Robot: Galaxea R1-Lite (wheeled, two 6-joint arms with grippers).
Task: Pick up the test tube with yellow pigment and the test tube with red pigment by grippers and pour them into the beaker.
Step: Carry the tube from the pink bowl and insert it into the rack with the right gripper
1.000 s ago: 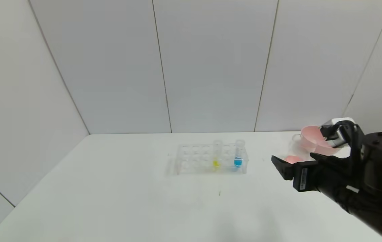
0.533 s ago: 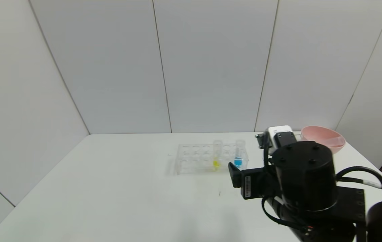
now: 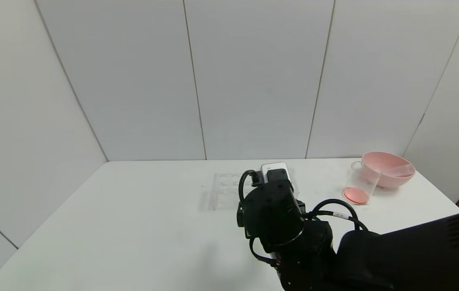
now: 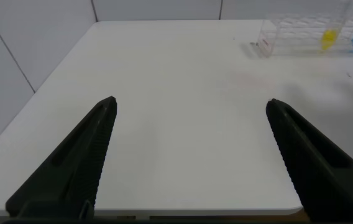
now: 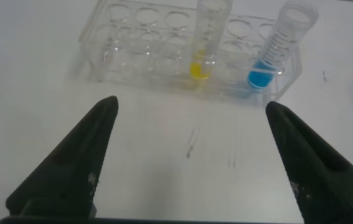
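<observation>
The test tube with yellow pigment (image 5: 205,43) stands upright in the clear rack (image 5: 133,40). It also shows far off in the left wrist view (image 4: 329,37). My right gripper (image 5: 191,104) is open and empty, just in front of the rack and facing this tube. In the head view my right arm (image 3: 272,210) hides both tubes. The beaker (image 3: 359,182) stands at the right with red-orange liquid on its bottom. No red-tipped tube shows. My left gripper (image 4: 190,102) is open and empty, well above the table's height, off to the left.
A blue-tipped tube (image 5: 281,46) stands in the rack beside the yellow one. A pink bowl (image 3: 387,166) sits behind the beaker near the table's right edge, with a clear thing lying in it. The rack's left end (image 3: 223,190) shows past my arm.
My right arm has swung left from beside the beaker and bowl to in front of the rack. It now hides the yellow and blue tubes in the head view.
</observation>
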